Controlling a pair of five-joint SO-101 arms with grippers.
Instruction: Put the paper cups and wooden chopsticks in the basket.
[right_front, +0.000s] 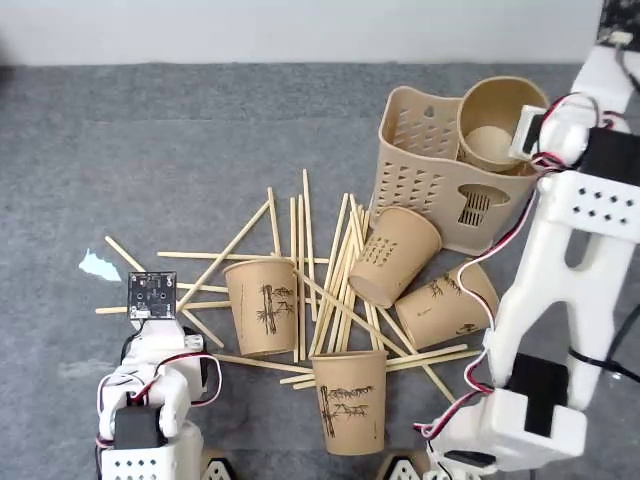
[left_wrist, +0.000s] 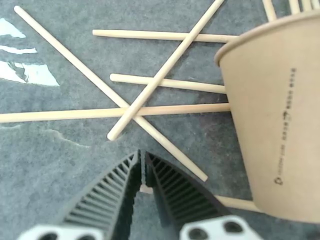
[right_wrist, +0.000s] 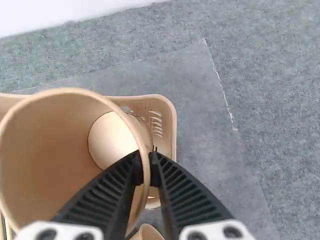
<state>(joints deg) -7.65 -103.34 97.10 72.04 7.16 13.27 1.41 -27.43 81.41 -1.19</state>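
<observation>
1. Grey mat (right_front: 200, 150): its widest open stretch lies beyond the heap, toward the white wall (right_front: 300, 30). The right wrist view shows a mat edge running past the basket.
2. Basket (right_front: 420, 175): stands at the far right of the mat, its slotted wall facing the heap.
3. Held cup (right_front: 495, 120): sits in the basket's right end. The right gripper (right_wrist: 145, 157) is pinched on its rim, one jaw inside and one outside (seen best in its own wrist view).
4. Loose cups, four: one (right_front: 395, 255) leans against the basket, one (right_front: 445, 305) lies just beside it, and two (right_front: 262, 305) (right_front: 350, 400) lie among the sticks.
5. Chopsticks (right_front: 300, 250): scattered and crossed between the basket and the near left arm.
6. Left gripper (left_wrist: 141, 156): low over the mat, jaws closed together. A chopstick end (left_wrist: 145, 189) shows under them; it is not gripped. A cup wall (left_wrist: 270, 125) is just beside it.
7. Pale scrap (right_front: 98, 265): near the left edge.
</observation>
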